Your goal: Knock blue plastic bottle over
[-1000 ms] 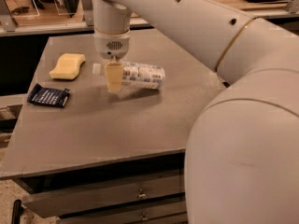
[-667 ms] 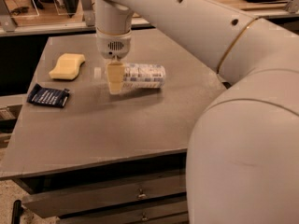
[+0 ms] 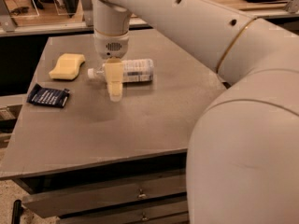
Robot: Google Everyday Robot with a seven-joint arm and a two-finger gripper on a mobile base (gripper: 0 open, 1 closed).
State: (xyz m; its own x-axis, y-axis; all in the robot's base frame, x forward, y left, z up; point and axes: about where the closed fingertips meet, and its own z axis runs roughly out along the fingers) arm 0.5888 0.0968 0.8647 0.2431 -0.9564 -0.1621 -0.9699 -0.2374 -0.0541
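The robot's 1 pale-yellow gripper (image 3: 115,90) hangs tip-down over the grey table top (image 3: 154,120); it stands open, though I cannot tell how wide. Just behind it, the clear bluish plastic bottle (image 3: 138,70) lies flat on its side. Its long axis runs crosswise to the gripper, with the white cap toward the yellow sponge (image 3: 67,66). To my eye it is already toppled, so no push seems needed.

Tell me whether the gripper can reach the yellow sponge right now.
Probably yes. The gripper hangs at the toppled blue plastic bottle, near the yellow sponge, with nothing upright between them.
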